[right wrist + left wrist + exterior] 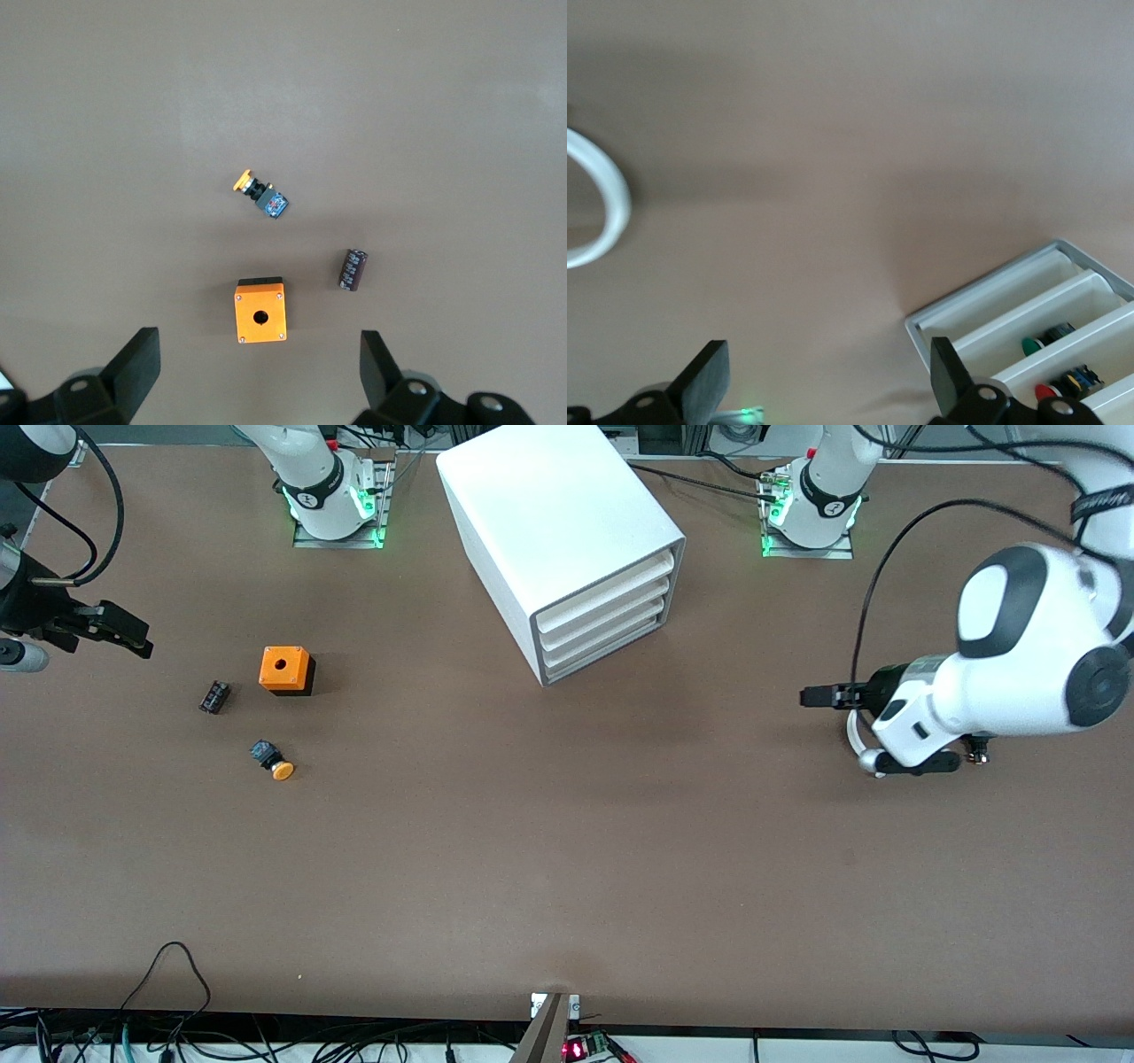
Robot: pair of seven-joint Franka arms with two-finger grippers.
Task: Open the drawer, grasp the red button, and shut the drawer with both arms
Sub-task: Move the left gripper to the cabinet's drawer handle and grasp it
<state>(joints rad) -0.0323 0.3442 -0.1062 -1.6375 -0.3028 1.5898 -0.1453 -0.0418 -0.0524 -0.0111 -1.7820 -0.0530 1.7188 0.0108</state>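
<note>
Your left arm's black two-finger gripper (811,696) hangs above the brown table (567,868), off toward the left arm's end from the white box cabinet (567,540). In the left wrist view its fingers (704,381) stand wide apart with nothing between them. The right arm's black two-finger gripper (133,638) hangs toward the right arm's end from the cabinet, fingers (133,367) spread just as wide and empty.

All four drawers look pushed in, and none is opened yet. The left wrist view looks into the cabinet's front, where the small push button with the red mushroom cap and black-and-blue body (1067,385) lies in one wide shallow white plastic drawer (1045,367). A green-capped button (1041,341) lies in the drawer next to it.

The main risk is pulling the wrong tray: the four flared lips are stacked close and look alike, so a small height error hooks the neighbour. The cabinet looks light and sits loose on the table, so a pull with one arm may drag the whole box unless the other arm braces it.

Out on the table toward the right arm's end from the cabinet lie an orange-capped black button (272,760), an orange cube with a round hole (285,669) and a small dark cylinder (213,696). Do not let the right arm take the orange cap for the red one.
</note>
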